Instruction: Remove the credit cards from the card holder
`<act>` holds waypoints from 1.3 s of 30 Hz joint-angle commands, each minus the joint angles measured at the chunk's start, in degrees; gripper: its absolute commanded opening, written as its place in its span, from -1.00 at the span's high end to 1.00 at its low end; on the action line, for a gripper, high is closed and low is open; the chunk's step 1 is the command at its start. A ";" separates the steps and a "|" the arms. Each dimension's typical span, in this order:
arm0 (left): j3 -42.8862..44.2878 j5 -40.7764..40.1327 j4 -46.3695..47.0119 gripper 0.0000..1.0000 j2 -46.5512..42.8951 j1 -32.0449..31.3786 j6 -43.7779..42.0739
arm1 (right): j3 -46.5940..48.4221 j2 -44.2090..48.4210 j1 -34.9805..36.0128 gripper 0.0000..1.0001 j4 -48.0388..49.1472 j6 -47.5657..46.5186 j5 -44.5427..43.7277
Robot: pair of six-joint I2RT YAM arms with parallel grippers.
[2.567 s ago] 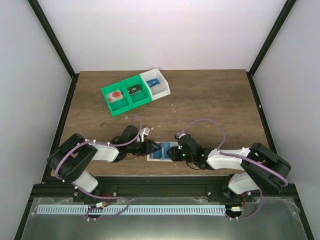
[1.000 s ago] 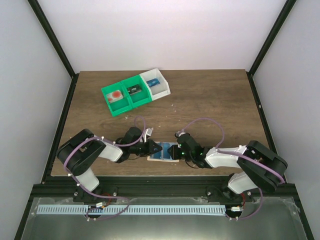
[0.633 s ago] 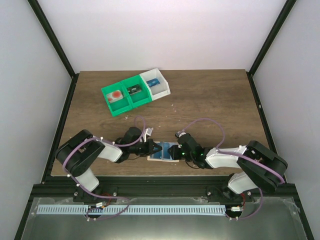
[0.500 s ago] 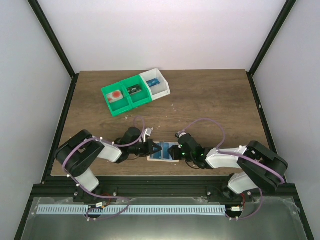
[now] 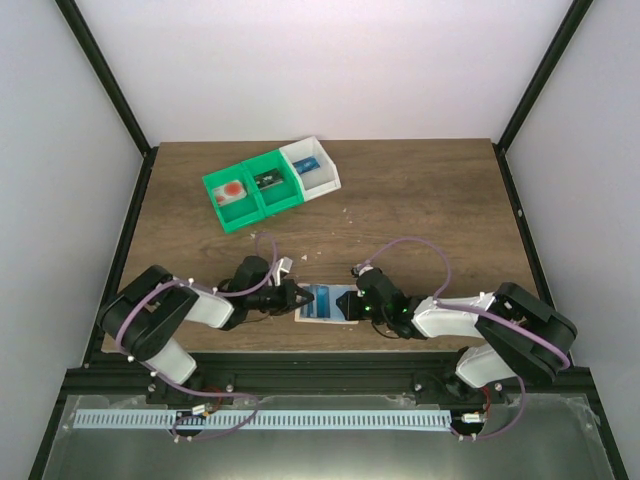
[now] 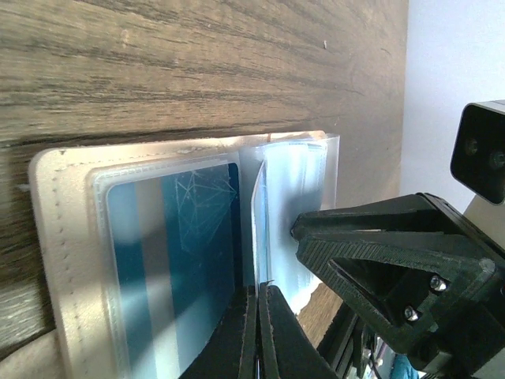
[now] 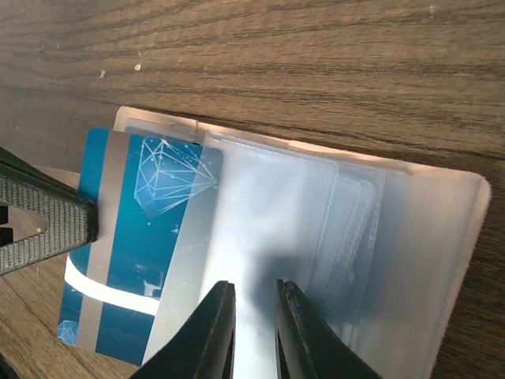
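Top view: card holder [image 5: 306,318] lies open on the desk [image 5: 430,200], close to the near edge, about mid-width. Both arms reach in low, and the left tool [image 5: 297,297] meets the holder's left end while the right tool [image 5: 352,305] meets its right end. Credit card [image 5: 322,297] shows blue and sticks out toward the left tool. Its long axis runs roughly square to the near edge. The left arm is the nearer one to the card. Judgement: the pull has to go toward the desk's left edge, away from the right tool.

Left wrist view: left tool [image 6: 258,320] has its jaws pressed together with no gap. Holder's tan stitched rim [image 6: 59,237] is on the left. The blue card [image 6: 170,268] is striped, with a pale line pattern. Clear sleeve leaves sit beside it, one standing on edge. The right tool's black body is on the far side.

Right wrist view: card [image 7: 142,237] is about half out of the clear sleeve, skewed toward the near-left. The left tool's ribbed finger [image 7: 43,225] sits on its free edge, so it reads as clamped on the card. Right tool [image 7: 253,296] is narrow, with a slim gap and its tips on the clear sleeves. Cannot tell if it pinches a leaf or only presses the holder [image 7: 465,237] down.
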State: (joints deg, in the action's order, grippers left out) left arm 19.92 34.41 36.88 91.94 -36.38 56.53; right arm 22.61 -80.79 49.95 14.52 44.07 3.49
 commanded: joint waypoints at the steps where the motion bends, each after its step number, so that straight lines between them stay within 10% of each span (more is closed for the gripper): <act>1: -1.37 0.40 -1.16 1.00 -1.76 1.23 -2.09 | -0.81 -0.16 -0.21 0.66 -5.64 -0.07 -1.51; 15: -0.24 -1.96 -13.90 1.00 -13.97 3.68 -5.34 | 1.72 9.04 -0.21 0.58 -5.36 -13.52 -3.50; 29: 2.02 8.98 -16.89 1.00 -24.33 8.91 -0.69 | -12.72 25.32 10.95 0.12 21.27 -59.72 -3.76; 39: 3.12 17.16 -16.56 1.00 -25.28 8.87 3.77 | -15.22 13.12 13.78 0.11 43.75 -77.01 -9.41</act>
State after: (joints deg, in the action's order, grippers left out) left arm 21.71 46.74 20.03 66.76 -27.68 58.19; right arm 6.31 -63.55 61.49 46.19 -22.35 -3.36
